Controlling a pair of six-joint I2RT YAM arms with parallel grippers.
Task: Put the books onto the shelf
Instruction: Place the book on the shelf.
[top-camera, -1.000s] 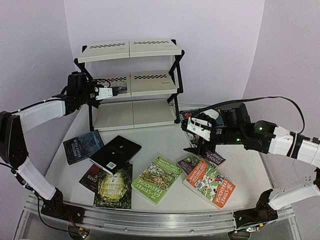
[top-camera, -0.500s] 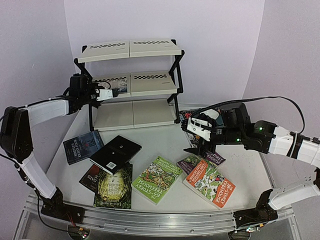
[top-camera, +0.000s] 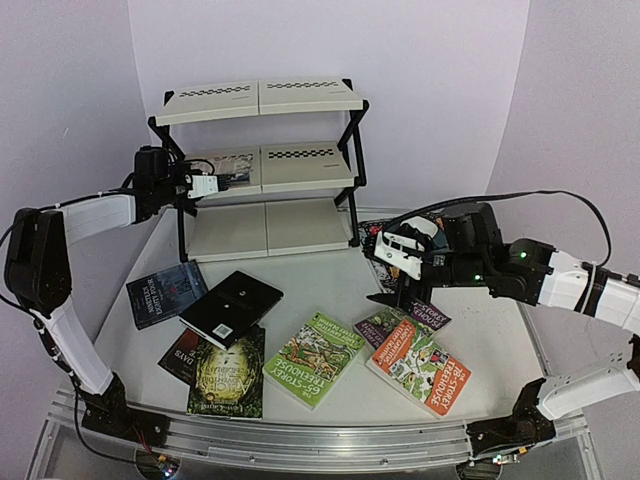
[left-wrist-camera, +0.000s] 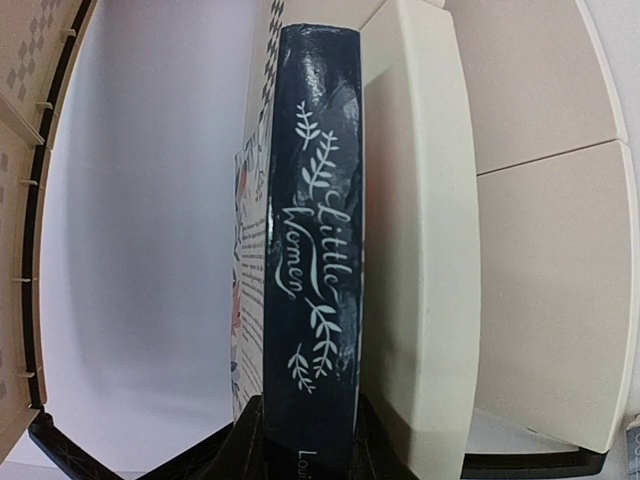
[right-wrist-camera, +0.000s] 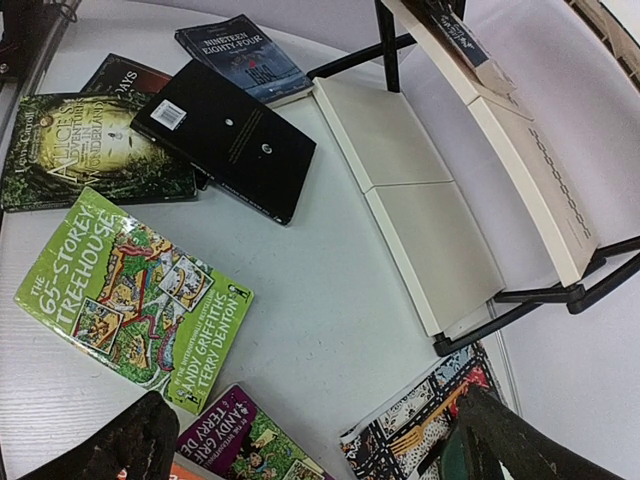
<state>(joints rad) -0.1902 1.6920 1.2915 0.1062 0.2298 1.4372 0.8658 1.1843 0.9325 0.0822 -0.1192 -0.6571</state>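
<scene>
Left gripper (top-camera: 224, 183) nipped narrow on dark blue book (left-wrist-camera: 310, 250), spine outward, lying on shelf (top-camera: 305, 168) middle tier, left end. Right gripper (top-camera: 398, 292) gaping wide, empty, above purple book (top-camera: 383, 324) on table (top-camera: 330, 275).

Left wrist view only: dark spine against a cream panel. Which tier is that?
Observer: Middle tier, left panel. Little Women lies flat there, with the left gripper shut on its spine.
Operator: Right arm?
Observer: Right gripper is open, over the purple book.
Operator: Anything stacked on the table?
Observer: The black book rests partly on Alice.
</scene>
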